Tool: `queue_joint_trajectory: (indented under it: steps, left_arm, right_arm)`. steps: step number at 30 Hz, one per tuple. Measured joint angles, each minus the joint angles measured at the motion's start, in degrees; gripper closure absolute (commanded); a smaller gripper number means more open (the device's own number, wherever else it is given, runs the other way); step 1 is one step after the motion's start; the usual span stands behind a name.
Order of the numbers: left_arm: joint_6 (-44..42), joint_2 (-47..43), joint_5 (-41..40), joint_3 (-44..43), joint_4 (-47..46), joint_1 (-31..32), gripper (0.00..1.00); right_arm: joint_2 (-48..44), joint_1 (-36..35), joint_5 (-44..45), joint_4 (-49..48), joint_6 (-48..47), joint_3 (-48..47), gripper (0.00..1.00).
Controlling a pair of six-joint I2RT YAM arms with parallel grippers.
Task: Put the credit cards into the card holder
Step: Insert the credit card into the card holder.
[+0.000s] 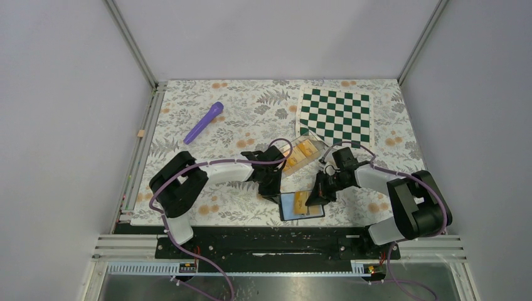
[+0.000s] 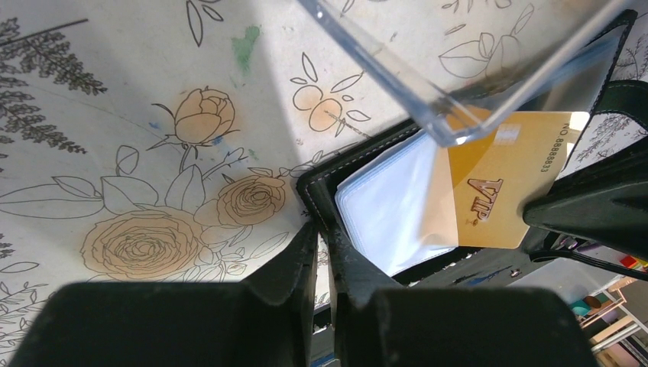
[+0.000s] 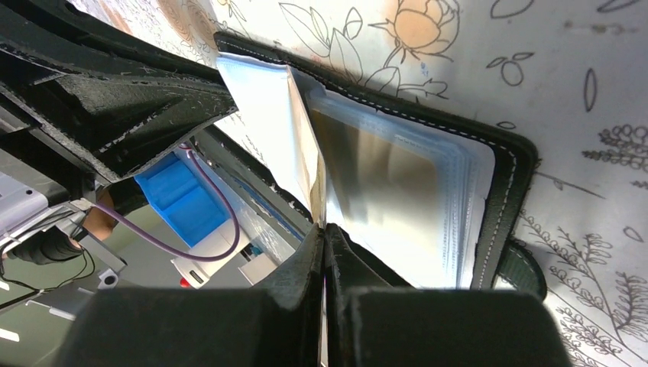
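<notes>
Right fingers (image 3: 316,251) pinch a glossy gold card (image 2: 497,180); left fingers (image 2: 309,258) clamp the stitched black wallet (image 2: 317,187).

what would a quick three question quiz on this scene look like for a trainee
1. True or false: the left gripper pinches the card holder's edge.
2. The right gripper holds: A a gold card, B a coin, C nothing?
3. Where do the spare cards sit?
Key: 1 true; 2 A; 3 in the clear box.
</notes>
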State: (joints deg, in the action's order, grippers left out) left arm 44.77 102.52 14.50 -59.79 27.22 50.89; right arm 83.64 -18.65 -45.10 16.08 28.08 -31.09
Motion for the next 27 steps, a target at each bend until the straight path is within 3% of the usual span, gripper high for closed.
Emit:
queue_joint_trajectory:
  steps: [9, 13, 18, 27]
  left_arm:
    - [-0.2, 0.1, -0.2, -0.2, 0.3, 0.1, 0.9]
    - [-0.2, 0.1, -0.2, -0.2, 0.3, 0.1, 0.9]
    - [-0.3, 0.1, -0.2, -0.2, 0.3, 0.1, 0.9]
    - [-0.4, 0.4, -0.2, -0.6, 0.8, 0.3, 0.91]
  right_arm:
    - [-0.2, 0.0, -1.1, -4.9, 1.8, 0.9, 0.66]
    - [-1.9, 0.0, -2.1, -10.1, 4.5, 4.1, 0.63]
    - [-2.2, 0.0, -2.6, -14.3, 6.5, 6.0, 0.7]
    - [-1.9, 0.0, -3.0, -19.2, 8.7, 6.2, 1.0]
